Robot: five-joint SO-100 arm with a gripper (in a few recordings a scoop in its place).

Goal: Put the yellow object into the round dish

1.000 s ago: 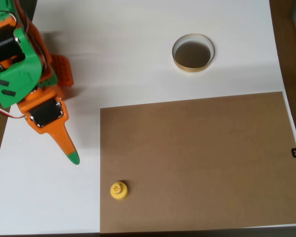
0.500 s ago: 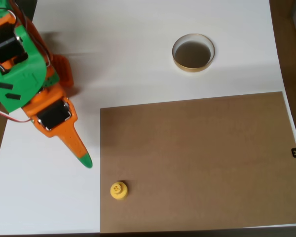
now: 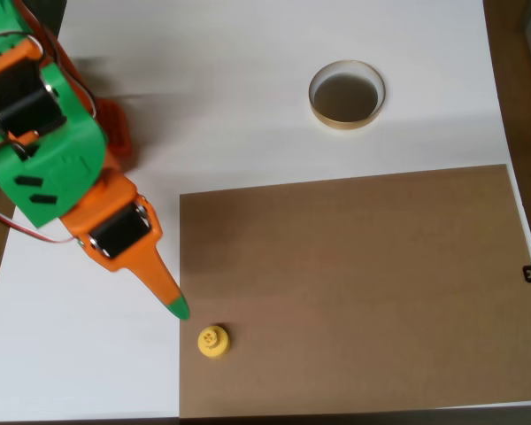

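Yellow object [image 3: 213, 341] upright on its disc base, knob up, sitting on the left edge of the brown board [image 3: 354, 283] near the bottom of the overhead view. Untouched, same spot as half a second and a second ago. Just up and left of it, close but apart: green fingertip of the gripper [image 3: 178, 307], swung down and rightward from the white table [image 3: 230, 97] over the last second, tip now at the board's left edge. Fingers seen edge-on as one orange blade; opening cannot be told, nothing visibly held. Round dish [image 3: 346, 95] empty, well apart at upper right on the white surface. Judged: approach nearly closed, grasp not yet made, carry to the dish wholly ahead.
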